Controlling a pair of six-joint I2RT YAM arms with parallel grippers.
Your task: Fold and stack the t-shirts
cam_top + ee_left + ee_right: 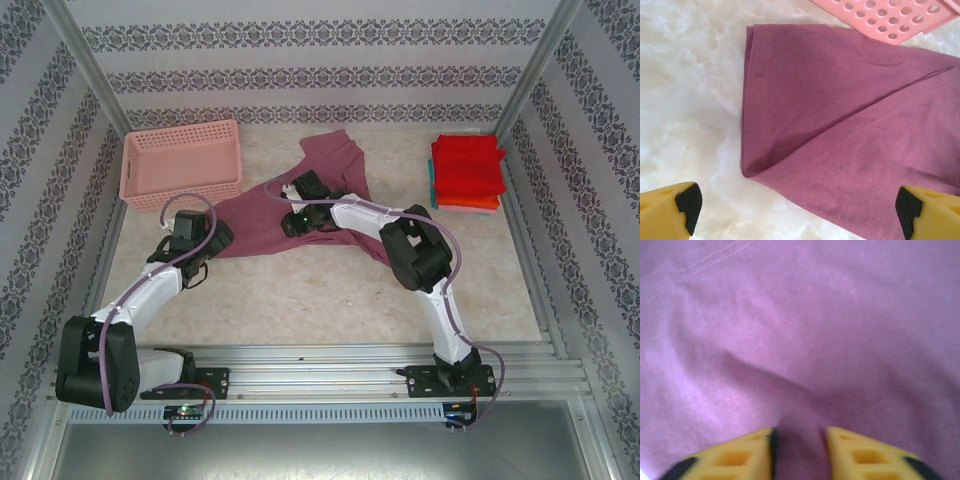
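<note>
On the tabletop (330,300) the plum shirt (255,225) lies crumpled, not yet folded. The pink basket (180,187) beside it looks bare inside. Some folded shirts (467,170) sit stacked far right. The right pincer (799,450) pinches the shirt's cloth. The left pincer (797,206) gapes over a corner, which I think it must grab next.

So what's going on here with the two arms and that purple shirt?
A two-armed robot is folding a maroon t-shirt crumpled on the table. The right tool is pinching cloth near its middle; the left tool hangs open over a hemmed corner. Folded shirts are stacked far right; a pink basket sits far left.
</note>
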